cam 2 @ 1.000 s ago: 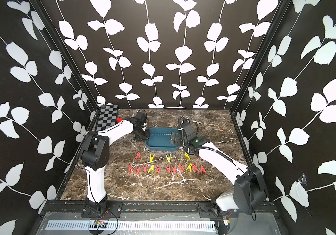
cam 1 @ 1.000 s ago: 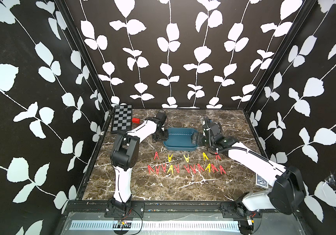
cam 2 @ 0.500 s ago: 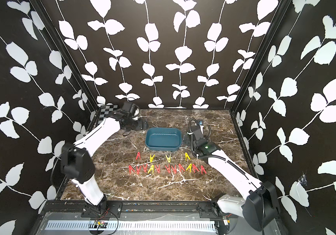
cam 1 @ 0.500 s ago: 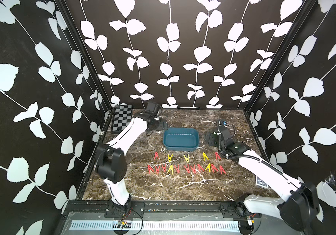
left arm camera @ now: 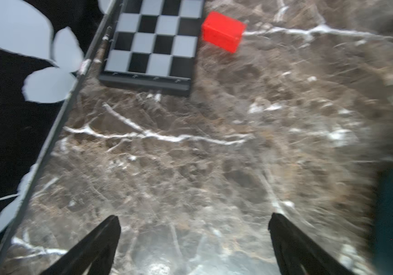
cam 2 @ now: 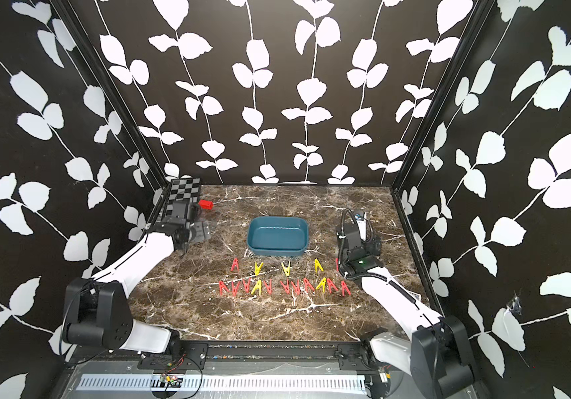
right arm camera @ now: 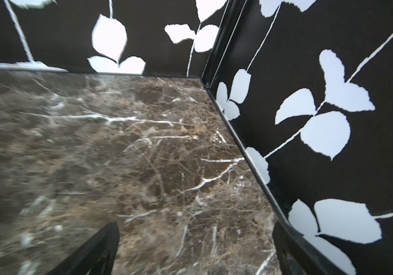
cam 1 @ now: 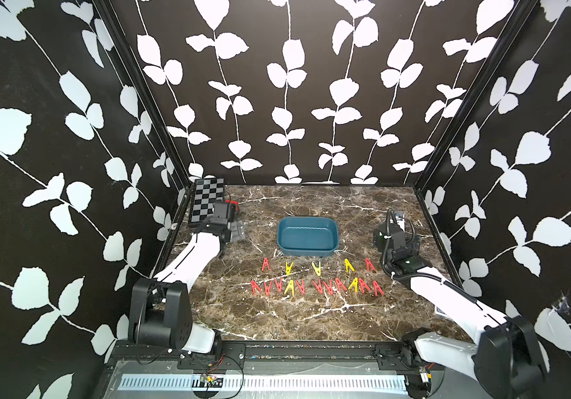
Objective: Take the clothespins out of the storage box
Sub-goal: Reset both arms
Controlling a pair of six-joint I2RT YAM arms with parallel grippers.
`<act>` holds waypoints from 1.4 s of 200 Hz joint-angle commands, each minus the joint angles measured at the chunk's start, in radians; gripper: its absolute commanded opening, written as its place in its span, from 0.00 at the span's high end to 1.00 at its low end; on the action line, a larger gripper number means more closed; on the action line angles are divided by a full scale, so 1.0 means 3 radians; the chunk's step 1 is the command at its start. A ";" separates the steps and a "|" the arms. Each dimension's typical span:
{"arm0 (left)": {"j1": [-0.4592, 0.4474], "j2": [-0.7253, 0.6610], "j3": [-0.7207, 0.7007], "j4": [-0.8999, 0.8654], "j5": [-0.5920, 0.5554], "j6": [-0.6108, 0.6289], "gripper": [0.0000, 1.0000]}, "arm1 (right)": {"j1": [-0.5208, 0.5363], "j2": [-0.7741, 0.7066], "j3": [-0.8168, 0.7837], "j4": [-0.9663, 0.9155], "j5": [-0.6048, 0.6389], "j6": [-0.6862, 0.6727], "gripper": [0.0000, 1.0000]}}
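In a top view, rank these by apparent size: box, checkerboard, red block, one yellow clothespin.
1. Box
2. Checkerboard, partly hidden behind the left arm
3. Red block and yellow clothespin look about alike; the block is farther off, so no ranking.

Brown marble table [cam 1: 277, 321], storage box [cam 1: 306, 236], clothespins [cam 1: 317, 268] in rows, checkerboard [cam 1: 206, 200], red block [cam 2: 205, 205]

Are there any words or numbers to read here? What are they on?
No readable text anywhere.
Small card: its print is too small to read.
The clothespins only look like the letter A; nothing is written on them.
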 commanded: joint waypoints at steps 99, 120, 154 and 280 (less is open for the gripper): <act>0.0258 0.0086 -0.1451 0.3184 -0.0133 0.1118 0.01 | -0.0667 0.0879 -0.0832 0.2529 -0.0987 -0.0605 0.00; 0.0267 0.0000 -0.1725 0.3569 -0.0088 0.1109 0.01 | -0.0727 0.0955 -0.1013 0.2927 -0.1221 -0.0616 0.00; 0.0275 0.0164 -0.1611 0.3557 0.0323 0.1296 0.01 | -0.0831 0.1145 -0.1000 0.3092 -0.1661 -0.0673 0.00; 0.0300 0.0458 -0.1809 0.4189 0.0649 0.1375 0.01 | -0.0990 0.1109 -0.0856 0.2723 -0.2047 -0.0611 0.01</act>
